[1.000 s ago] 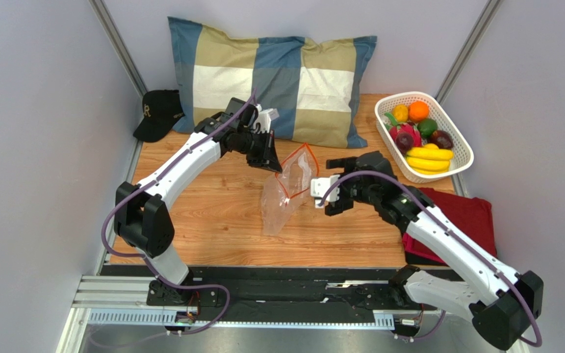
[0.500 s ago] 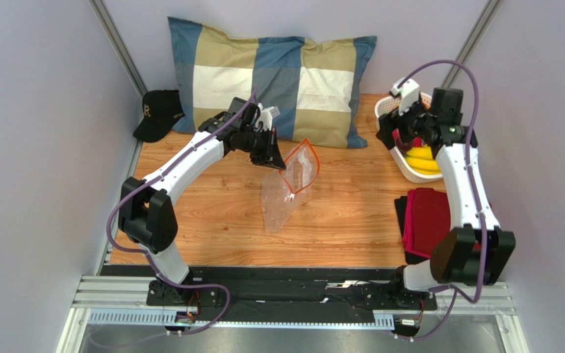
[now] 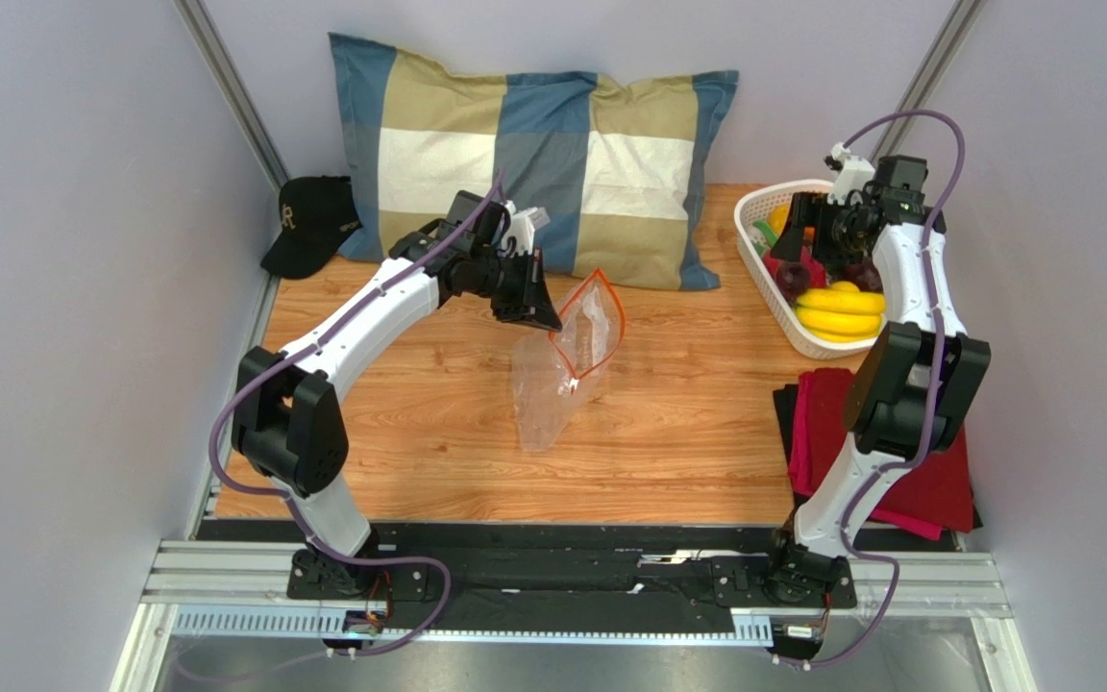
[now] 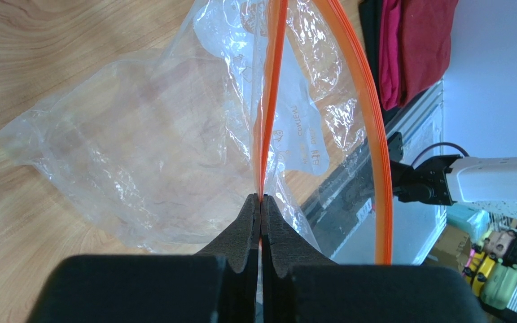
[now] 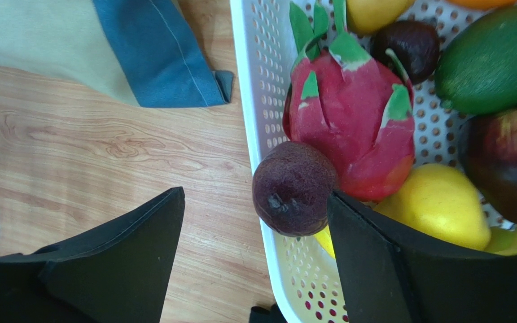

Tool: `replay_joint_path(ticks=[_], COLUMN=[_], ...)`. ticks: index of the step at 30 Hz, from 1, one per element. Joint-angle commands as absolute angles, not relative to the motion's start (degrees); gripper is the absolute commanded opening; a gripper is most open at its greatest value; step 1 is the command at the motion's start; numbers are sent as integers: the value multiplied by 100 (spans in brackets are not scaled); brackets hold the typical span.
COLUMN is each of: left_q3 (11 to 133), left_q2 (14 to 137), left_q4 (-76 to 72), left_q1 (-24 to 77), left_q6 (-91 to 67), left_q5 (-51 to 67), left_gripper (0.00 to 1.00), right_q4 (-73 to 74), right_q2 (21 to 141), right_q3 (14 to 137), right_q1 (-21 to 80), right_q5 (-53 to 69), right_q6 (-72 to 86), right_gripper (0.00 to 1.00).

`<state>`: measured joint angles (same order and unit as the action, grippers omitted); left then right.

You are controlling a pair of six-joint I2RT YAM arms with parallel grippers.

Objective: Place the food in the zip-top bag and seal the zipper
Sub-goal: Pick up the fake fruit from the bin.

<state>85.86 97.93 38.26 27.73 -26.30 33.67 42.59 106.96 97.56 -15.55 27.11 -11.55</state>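
Note:
The clear zip-top bag (image 3: 552, 382) hangs over the wooden table, mouth open. My left gripper (image 3: 538, 306) is shut on one side of its orange-red zipper (image 4: 271, 87); the other side bows out to the right. The food lies in the white basket (image 5: 251, 101): a magenta dragon fruit (image 5: 352, 124), a dark purple fruit (image 5: 293, 188), a yellow piece (image 5: 436, 205) and bananas (image 3: 841, 306). My right gripper (image 5: 256, 195) is open astride the basket's left rim. The purple fruit sits against its right finger (image 5: 376, 256); the left finger is over bare table.
A checked pillow (image 3: 531, 152) lies along the back, with a black cap (image 3: 311, 216) to its left. A red folded cloth (image 3: 834, 433) lies by the right arm's base. Grey walls close in both sides. A green fruit (image 5: 494, 57) and a dark red one (image 5: 510, 168) also fill the basket.
My right arm has swung from beside the bag at mid-table up and right to the basket, and its jaws have narrowed a little. The left gripper has kept its hold on the zipper.

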Motion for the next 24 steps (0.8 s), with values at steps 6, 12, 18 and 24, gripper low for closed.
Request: replay_joint_path(ticks=[6, 12, 18, 24], left_q3=[8605, 8622, 8622, 8622], left_q2=[9791, 9826, 9844, 9800], left_q4=[3639, 3621, 3612, 3595], left_q1=[2769, 2777, 2769, 2769], left_q6=[-2637, -2654, -2681, -2672], left_q5=[3533, 3595, 3621, 3691], left_gripper=[0, 0, 0, 0], right_q4=[4096, 4104, 4447, 4430], right_q2=[11118, 11285, 11338, 10620], right_q3=[9853, 9844, 10046, 10029], right_q1=[-1538, -1538, -1573, -1723], right_q5=[1908, 1933, 2196, 3038], right_q6=[-571, -475, -396, -325], right_gripper=[79, 76, 58, 38])
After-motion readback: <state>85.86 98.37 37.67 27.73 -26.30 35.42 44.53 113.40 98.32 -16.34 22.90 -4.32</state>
